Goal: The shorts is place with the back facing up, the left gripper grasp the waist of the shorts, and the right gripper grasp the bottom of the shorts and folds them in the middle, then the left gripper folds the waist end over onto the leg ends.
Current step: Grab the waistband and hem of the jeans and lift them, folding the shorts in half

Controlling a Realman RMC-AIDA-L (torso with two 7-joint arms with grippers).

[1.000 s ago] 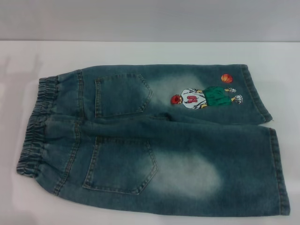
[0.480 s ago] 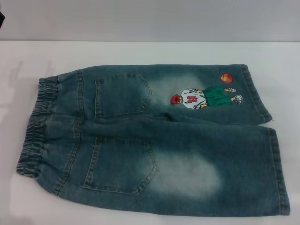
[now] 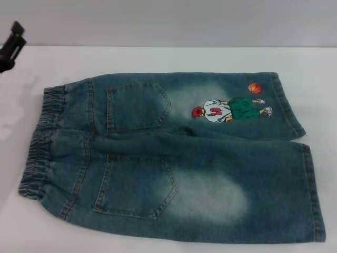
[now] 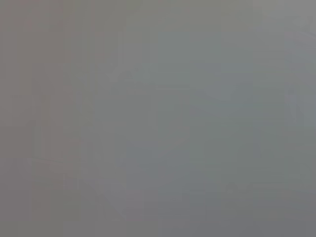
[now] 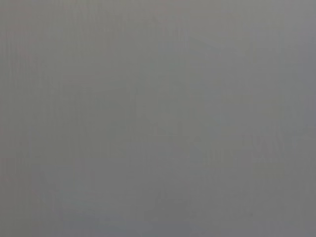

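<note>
Faded blue denim shorts (image 3: pixel 174 158) lie flat on the white table, back up, with two patch pockets showing. The ruffled elastic waist (image 3: pixel 39 145) is at the left end. The flat-hemmed leg ends (image 3: pixel 308 184) are at the right, and the far leg carries a cartoon basketball-player print (image 3: pixel 229 108). My slim black left gripper (image 3: pixel 10 46) shows only at the far left edge, above and behind the waist, apart from the cloth. The right gripper is out of view. Both wrist views show only plain grey.
The white table (image 3: pixel 158 58) runs out behind and to the left of the shorts, ending at a grey wall (image 3: pixel 168 21) at the back. The near leg reaches close to the picture's bottom and right edges.
The left gripper has come into the head view at the far left edge. The shorts have not moved.
</note>
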